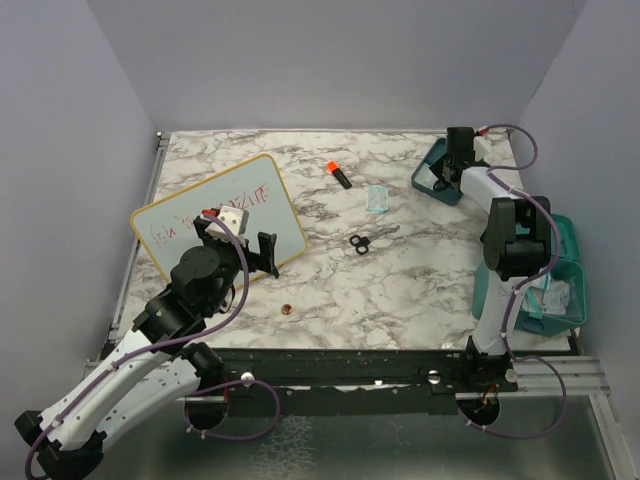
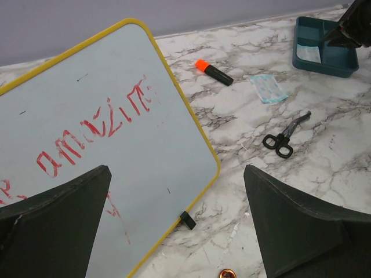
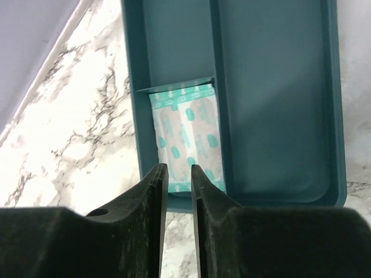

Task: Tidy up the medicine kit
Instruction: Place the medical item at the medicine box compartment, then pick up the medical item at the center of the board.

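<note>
The step in hand looked like settling a plaster into the kit's tray, and done well it called for a straight lift out, so the fingertips would not drag the packet from its slot. The left gripper (image 2: 177,174) hung with its jaws spread wide and empty over the lower edge of the yellow-framed rectangular whiteboard (image 2: 93,116), taking no part. At far right the right gripper (image 3: 178,169) stood above the shallow divided teal plastic tray insert (image 3: 272,87) of the medicine kit, its jaws drawn together to a thin slit with nothing between them. Just beneath lay a flat teal-and-white plaster packet (image 3: 186,136), snug in the small near compartment, while the long compartment beside it was bare. Around them on the marbled table (image 1: 420,290) were a small copper-coloured ring (image 2: 227,273) near the front edge, a black marker with an orange cap (image 2: 213,72), small black-handled scissors (image 2: 284,139), and a second loose plaster packet (image 2: 268,88), all well apart. The teal hard-plastic case (image 1: 568,238) sat open at the near right edge beside the right arm's base, holding pale items. That arm's own elbow overhung the case, likely the one obstacle.
</note>
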### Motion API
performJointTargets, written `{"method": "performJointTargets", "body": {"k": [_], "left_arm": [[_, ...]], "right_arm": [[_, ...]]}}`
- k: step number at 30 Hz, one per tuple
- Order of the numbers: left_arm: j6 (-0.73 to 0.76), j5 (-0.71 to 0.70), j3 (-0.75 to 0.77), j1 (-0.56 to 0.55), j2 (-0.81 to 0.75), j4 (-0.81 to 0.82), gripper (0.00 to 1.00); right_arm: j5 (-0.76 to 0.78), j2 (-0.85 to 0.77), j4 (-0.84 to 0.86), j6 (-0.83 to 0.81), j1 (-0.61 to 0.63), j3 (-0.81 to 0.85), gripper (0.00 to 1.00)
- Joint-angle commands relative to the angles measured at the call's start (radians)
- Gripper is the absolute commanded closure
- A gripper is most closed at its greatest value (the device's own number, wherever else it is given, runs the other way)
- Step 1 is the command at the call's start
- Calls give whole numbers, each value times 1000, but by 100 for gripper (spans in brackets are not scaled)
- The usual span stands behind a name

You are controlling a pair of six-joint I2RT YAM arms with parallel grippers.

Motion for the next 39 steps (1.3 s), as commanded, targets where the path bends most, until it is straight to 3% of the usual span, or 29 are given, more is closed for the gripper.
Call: {"method": "performJointTargets", "body": {"k": [1,7,10,21,39], "left_arm": [[5,27,-10,2,1,15,1],[5,22,-13,2,1,16,1],[6,15,-14,2,1,15,1],[6,13,-14,2,7,15,1],[5,17,-15,2,13,15,1]], "right_arm": [[-81,-63,-54,-71,-7,30,71],[-211,-101,-103,-125,-6,28,71],[-328,-145,-27,-148,-2,-53,71],[-434,-159,8,-3,77,-215,68],[-354,-88,-11,111,172,-256,65]]}}
